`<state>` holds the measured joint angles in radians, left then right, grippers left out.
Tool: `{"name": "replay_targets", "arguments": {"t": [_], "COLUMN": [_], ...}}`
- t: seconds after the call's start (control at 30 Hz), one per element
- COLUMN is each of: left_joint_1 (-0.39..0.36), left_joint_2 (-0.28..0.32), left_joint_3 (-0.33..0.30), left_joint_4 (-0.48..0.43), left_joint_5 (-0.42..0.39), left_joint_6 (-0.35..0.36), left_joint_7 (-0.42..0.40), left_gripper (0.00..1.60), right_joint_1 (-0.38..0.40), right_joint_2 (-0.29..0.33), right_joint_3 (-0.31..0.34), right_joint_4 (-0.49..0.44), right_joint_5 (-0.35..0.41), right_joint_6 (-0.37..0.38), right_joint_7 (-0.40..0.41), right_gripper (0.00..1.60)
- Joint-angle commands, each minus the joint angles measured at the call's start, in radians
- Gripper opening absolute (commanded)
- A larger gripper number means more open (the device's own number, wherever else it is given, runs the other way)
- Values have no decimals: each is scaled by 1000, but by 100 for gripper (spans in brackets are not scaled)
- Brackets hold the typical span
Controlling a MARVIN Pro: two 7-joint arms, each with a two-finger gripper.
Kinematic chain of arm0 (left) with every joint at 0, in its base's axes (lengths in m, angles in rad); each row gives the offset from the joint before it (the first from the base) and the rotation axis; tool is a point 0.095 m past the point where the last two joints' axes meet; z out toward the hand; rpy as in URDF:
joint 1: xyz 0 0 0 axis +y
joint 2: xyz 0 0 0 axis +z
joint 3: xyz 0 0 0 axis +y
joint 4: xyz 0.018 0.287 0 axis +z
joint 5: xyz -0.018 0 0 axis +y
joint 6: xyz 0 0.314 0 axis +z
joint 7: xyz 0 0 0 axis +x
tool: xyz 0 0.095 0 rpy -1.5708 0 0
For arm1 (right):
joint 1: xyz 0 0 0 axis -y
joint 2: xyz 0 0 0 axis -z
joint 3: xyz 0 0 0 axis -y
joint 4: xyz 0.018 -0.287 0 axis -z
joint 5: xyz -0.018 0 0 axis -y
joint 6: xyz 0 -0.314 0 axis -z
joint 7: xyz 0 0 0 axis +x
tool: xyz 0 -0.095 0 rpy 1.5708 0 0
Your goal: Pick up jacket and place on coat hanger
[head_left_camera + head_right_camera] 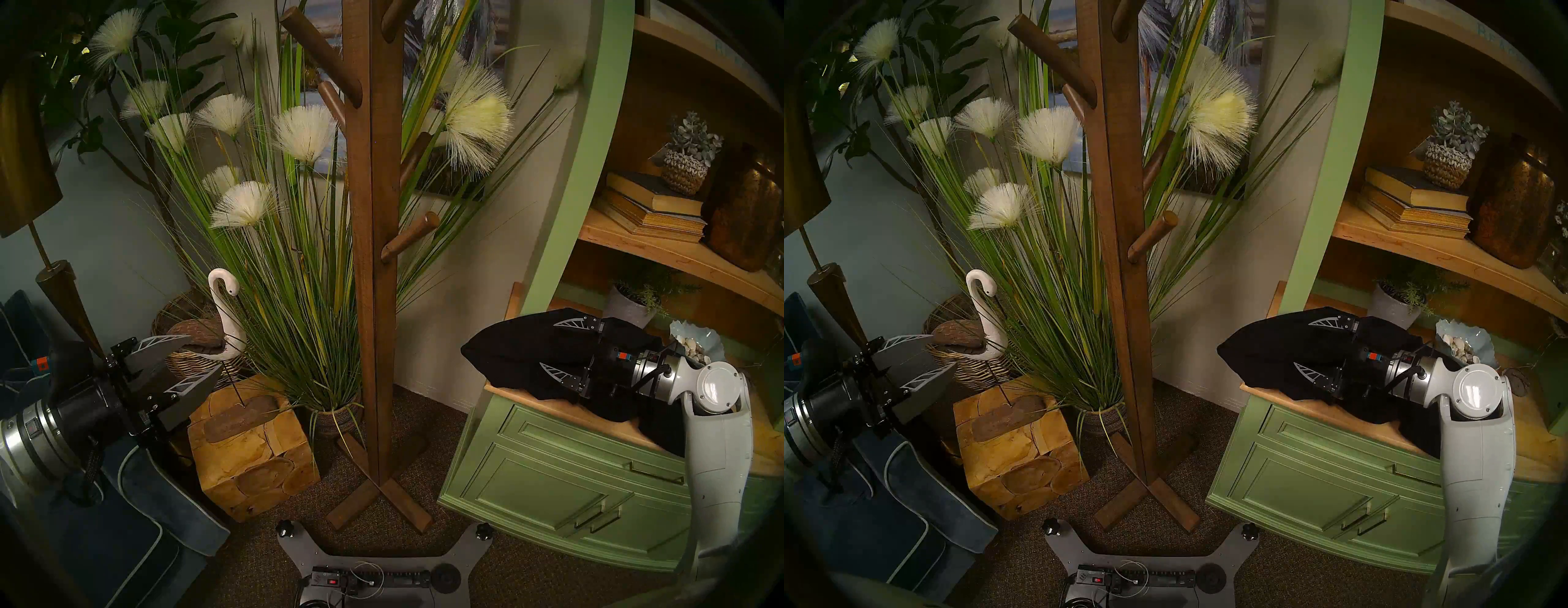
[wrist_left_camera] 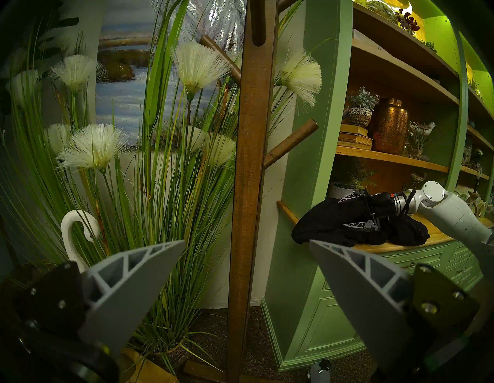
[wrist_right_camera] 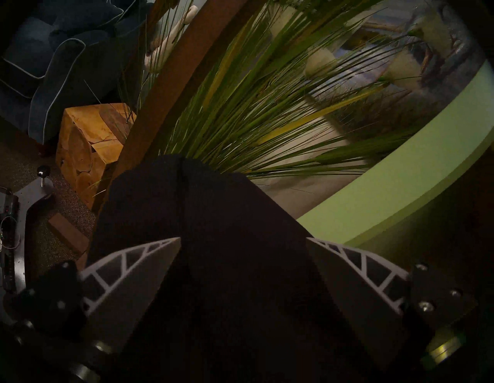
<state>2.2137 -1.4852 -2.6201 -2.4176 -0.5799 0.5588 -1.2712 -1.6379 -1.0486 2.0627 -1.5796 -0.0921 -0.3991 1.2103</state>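
Observation:
The black jacket [image 1: 509, 352] lies bunched on the wooden top of the green cabinet [image 1: 530, 401], its left end hanging past the edge. My right gripper [image 1: 547, 344] is open, its two fingers straddling the jacket's bulk with fabric between them; the right wrist view shows the jacket [image 3: 213, 214] filling the gap of the gripper [image 3: 243, 238]. The brown wooden coat stand [image 1: 373, 212] rises mid-view, pegs bare, cross foot on the carpet. My left gripper [image 1: 205, 352] is open and empty, left of the stand; in its wrist view [image 2: 247, 240] it faces the post [image 2: 248, 160].
A potted grass plant [image 1: 297, 297] with white tufts stands behind the stand. A wooden block stool [image 1: 250, 458] with a swan figure [image 1: 225, 305] sits at left. A blue armchair [image 1: 140, 509] and a brass lamp [image 1: 25, 170] are at far left. Shelves hold books and pots.

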Motion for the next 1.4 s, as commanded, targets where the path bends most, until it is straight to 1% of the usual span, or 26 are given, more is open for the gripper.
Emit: {"name": "replay_targets", "arguments": {"t": [0.0, 0.2, 0.3, 0.43, 0.57, 0.7, 0.77, 0.83, 0.87, 0.97, 1.0, 1.03, 1.07, 1.1, 1.13, 1.17, 1.37], "left_joint_1": [-3, -4, -4, -4, -4, -4, -4, -4, -4, -4, -4, -4, -4, -4, -4, -4, -4], "left_joint_2": [0, 0, 0, 0, 0, 0, 0, 0, 0, 0, 0, 0, 0, 0, 0, 0, 0], "left_joint_3": [-1, -1, -1, -1, 0, -1, -1, -1, -1, -1, -1, -1, -1, -1, -1, -1, -1], "left_joint_4": [-11, -11, -11, -11, -11, -11, -11, -11, -11, -11, -11, -11, -11, -11, -11, -11, -11], "left_joint_5": [-12, -11, -11, -11, -10, -11, -12, -12, -12, -12, -12, -12, -12, -12, -12, -12, -12], "left_joint_6": [3, 2, 2, 2, 2, 2, 3, 3, 3, 3, 4, 4, 4, 4, 4, 3, 3], "left_joint_7": [-7, -7, -7, -7, -6, -7, -7, -8, -8, -8, -8, -8, -8, -8, -8, -8, -7], "left_gripper": [160, 160, 160, 160, 160, 160, 160, 160, 160, 160, 160, 160, 160, 160, 160, 160, 160], "right_joint_1": [83, 144, 160, 195, 226, 248, 245, 227, 213, 174, 167, 167, 164, 158, 152, 146, 117], "right_joint_2": [45, 76, 86, 74, 65, 50, 40, 37, 33, 17, 16, 16, 18, 20, 19, 25, 34], "right_joint_3": [-16, -49, -70, -93, -118, -162, -178, -192, -193, -169, -163, -163, -157, -152, -139, -125, -88], "right_joint_4": [50, 163, 186, 226, 247, 284, 299, 298, 293, 277, 277, 277, 287, 290, 296, 316, 367], "right_joint_5": [-18, -48, -58, -72, -98, -128, -122, -107, -108, -76, -68, -68, -60, -57, -49, -33, -5], "right_joint_6": [15, 17, 12, -6, -27, -42, -37, -36, -42, -37, -35, -35, -38, -43, -48, -54, -99], "right_joint_7": [-6, -9, 1, -22, -51, -54, -41, -11, -12, -11, -8, -8, -3, -3, -7, 6, 21], "right_gripper": [160, 160, 160, 160, 160, 160, 160, 160, 160, 160, 136, 136, 124, 79, 67, 0, 0]}}
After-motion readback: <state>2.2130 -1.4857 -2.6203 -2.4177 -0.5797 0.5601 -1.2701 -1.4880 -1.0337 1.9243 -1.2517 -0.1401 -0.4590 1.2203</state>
